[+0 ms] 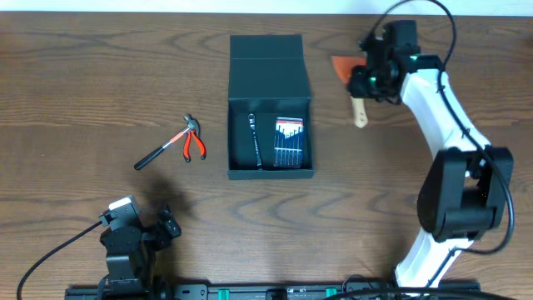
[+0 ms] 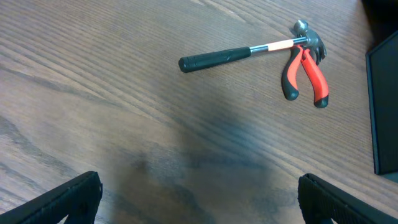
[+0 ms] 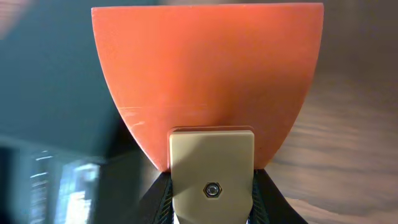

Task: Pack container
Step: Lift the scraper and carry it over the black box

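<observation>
The dark teal-black container (image 1: 268, 71) stands open at the table's middle, its lid flap folded back. Inside lie a black wrench (image 1: 256, 140) and a pack of slim tools (image 1: 289, 142). My right gripper (image 1: 366, 81) is just right of the container, shut on a scraper (image 1: 340, 65) with an orange blade and a beige handle. In the right wrist view the blade (image 3: 208, 68) fills the frame above the fingers (image 3: 211, 196), with the container (image 3: 50, 74) blurred at left. My left gripper (image 1: 162, 227) is open and empty near the front left; it also shows in the left wrist view (image 2: 199, 205).
A black-handled hammer (image 1: 162, 147) and red-handled pliers (image 1: 194, 146) lie touching, left of the container; both show in the left wrist view, the hammer (image 2: 236, 53) and the pliers (image 2: 305, 71), with the container's edge (image 2: 385, 106) at right.
</observation>
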Action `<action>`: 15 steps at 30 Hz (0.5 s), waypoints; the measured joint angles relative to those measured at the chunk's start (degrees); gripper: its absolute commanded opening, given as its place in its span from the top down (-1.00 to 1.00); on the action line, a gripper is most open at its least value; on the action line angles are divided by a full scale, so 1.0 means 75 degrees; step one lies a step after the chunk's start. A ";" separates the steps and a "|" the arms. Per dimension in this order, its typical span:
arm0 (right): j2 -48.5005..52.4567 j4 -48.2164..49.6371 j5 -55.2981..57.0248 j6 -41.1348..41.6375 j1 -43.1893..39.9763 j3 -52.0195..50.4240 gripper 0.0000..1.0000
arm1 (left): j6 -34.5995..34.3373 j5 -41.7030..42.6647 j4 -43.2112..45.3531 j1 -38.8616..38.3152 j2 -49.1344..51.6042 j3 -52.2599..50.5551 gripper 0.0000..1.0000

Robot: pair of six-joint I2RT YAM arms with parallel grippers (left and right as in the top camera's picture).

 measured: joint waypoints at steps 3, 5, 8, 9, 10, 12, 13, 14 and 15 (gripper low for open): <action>-0.0440 0.0012 -0.0134 0.0076 0.0717 0.0087 0.88 | 0.0000 0.0000 0.0000 0.0000 0.0000 0.0000 -0.97; -0.0624 0.0032 -0.0219 0.0114 0.1268 0.0166 0.88 | 0.0000 0.0000 0.0000 0.0000 0.0000 0.0000 -0.97; -0.0670 0.0026 -0.0219 0.0041 0.2037 0.0204 0.88 | 0.0000 0.0000 0.0000 0.0000 0.0000 0.0000 -0.97; -0.0659 -0.0017 -0.0169 -0.0050 0.2363 0.0201 0.87 | 0.0000 0.0000 0.0000 0.0000 0.0000 0.0000 -0.96; -0.0653 -0.0029 -0.0166 -0.0082 0.2471 0.0201 0.86 | 0.0000 0.0000 0.0000 0.0000 0.0000 0.0000 -0.97; -0.0653 -0.0055 -0.0020 -0.0216 0.2868 0.0201 0.82 | 0.0000 0.0000 0.0000 0.0000 0.0000 0.0000 -0.97; -0.0653 -0.0082 0.0052 -0.0248 0.3002 0.0201 0.81 | 0.0000 0.0000 0.0003 0.0000 0.0000 0.0000 -0.97; -0.0653 -0.0160 0.0210 -0.0286 0.3168 0.0201 0.80 | 0.0000 0.0000 0.0000 0.0000 0.0000 0.0000 -0.97; -0.0653 -0.0259 0.0356 -0.0312 0.3302 0.0201 0.81 | 0.0000 0.0000 0.0000 0.0000 0.0000 0.0000 -0.97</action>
